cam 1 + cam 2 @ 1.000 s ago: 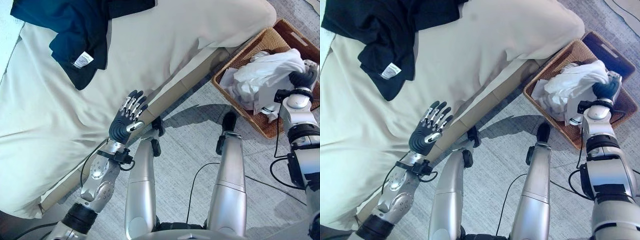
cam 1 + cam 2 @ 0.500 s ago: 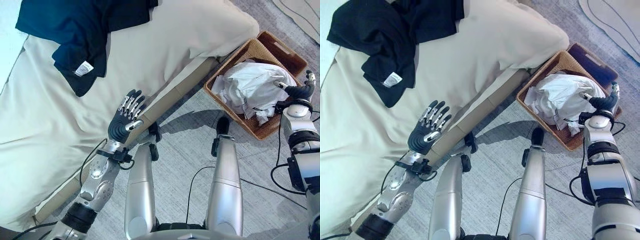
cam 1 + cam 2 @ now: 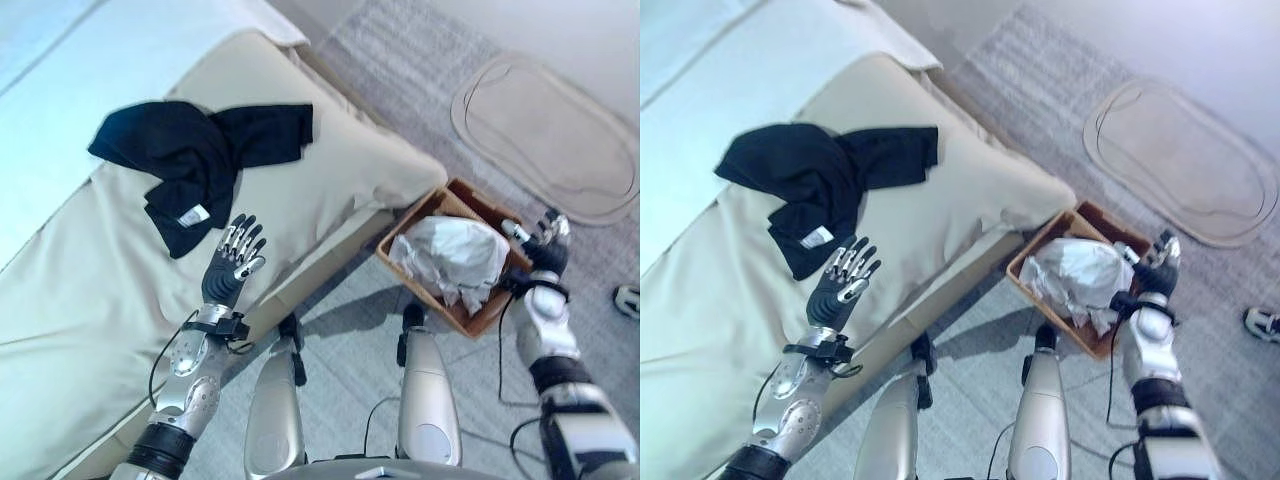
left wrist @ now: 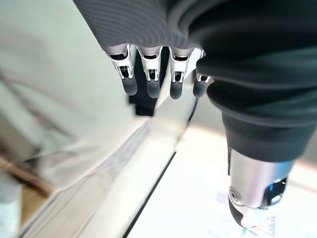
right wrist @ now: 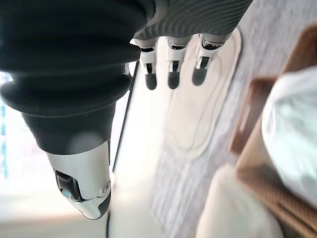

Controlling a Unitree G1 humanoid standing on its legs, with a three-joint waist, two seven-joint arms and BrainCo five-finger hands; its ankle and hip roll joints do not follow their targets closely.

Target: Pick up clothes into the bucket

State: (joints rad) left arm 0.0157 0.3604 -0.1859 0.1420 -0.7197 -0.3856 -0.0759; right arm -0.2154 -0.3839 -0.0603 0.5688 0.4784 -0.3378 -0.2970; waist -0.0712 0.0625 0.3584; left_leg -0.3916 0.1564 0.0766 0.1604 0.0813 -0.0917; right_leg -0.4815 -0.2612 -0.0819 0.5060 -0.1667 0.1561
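Silver-grey arms; dark ribbed wrist covers; silver fingers (image 4: pixel 150 74), dark tips.

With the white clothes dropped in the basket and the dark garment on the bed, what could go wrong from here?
1. The white clothes are heaped inside the basket rim, but another piece may slide out.
2. The dark garment lies spread beyond the open left hand; a grab might catch just part, leaving the rest dragging.
3. The open right hand hovers by the basket's edge and could knock it.
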